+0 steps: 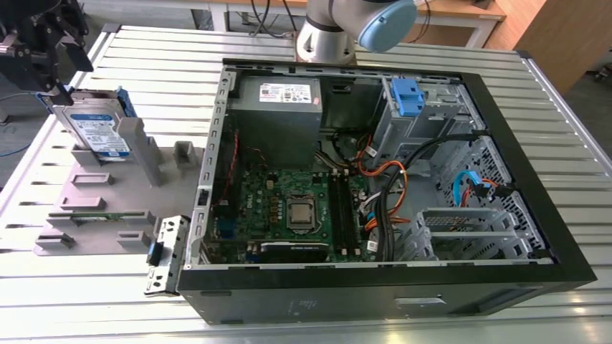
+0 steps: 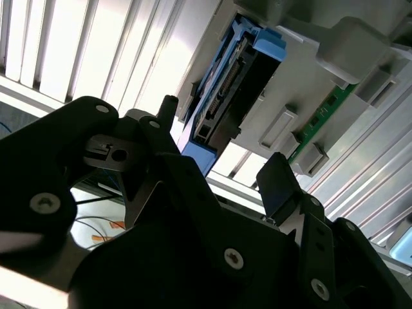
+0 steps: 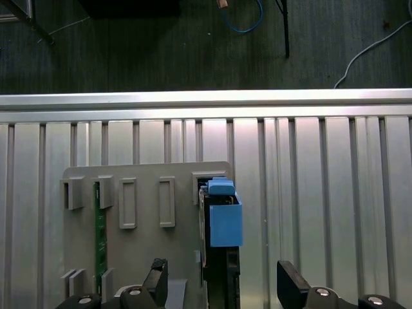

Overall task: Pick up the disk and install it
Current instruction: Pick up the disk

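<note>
Closest to the lens in both wrist views are the black fingers (image 3: 158,275) (image 2: 280,183) of the gripper (image 3: 222,267) (image 2: 222,135). They're spread wide, one on each side of the disk (image 3: 225,222) (image 2: 226,103) with a visible gap both ways, so nothing's clamped. Disk is parked on edge in a slot of the grey fixture plate (image 3: 145,238) (image 2: 302,96), standing upright right at one edge of that plate, with its blue side rail turned up toward the gripper. From the exterior view the gripper (image 1: 53,79) hangs over the far corner of the plate (image 1: 105,193), just above the top edge of the disk (image 1: 96,132), and you can see the white-and-blue label on the disk's broad face. Also slotted into the plate, well apart from the disk and toward the plate's opposite end, is a thin green circuit strip (image 3: 100,235) (image 2: 325,106). Open PC case (image 1: 535,186) sits just beside the plate, on the exterior view's right of it, side panel off so the green motherboard (image 1: 287,208) and the grey power supply box (image 1: 277,100) are showing. On the side of the case away from the plate there's a blue clip (image 1: 406,97) on the drive cage. Plate and case both rest on a slatted aluminium table (image 1: 143,43), and the arm's grey-and-blue joint (image 1: 354,25) pokes in beyond the case.
</note>
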Robot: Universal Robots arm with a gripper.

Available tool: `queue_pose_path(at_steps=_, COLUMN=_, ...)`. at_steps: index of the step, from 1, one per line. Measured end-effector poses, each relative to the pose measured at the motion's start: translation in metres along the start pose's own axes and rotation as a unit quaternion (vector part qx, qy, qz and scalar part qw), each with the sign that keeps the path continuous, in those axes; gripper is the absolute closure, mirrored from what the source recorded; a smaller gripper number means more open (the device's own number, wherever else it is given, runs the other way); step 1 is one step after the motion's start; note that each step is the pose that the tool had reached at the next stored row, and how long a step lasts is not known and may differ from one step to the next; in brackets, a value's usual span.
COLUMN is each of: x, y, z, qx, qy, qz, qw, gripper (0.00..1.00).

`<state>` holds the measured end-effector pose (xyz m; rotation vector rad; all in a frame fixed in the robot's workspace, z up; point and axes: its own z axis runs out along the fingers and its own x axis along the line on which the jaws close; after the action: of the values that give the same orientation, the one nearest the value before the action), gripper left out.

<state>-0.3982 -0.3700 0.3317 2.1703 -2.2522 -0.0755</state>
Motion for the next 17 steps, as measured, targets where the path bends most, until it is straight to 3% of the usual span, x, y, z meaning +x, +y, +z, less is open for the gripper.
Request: queue_pose_path(at_steps=17, x=0.0002, y=-0.0004, z=0.0105, qx=0.0, qy=0.0, qz=0.0, qw=1.0, gripper=0.24)
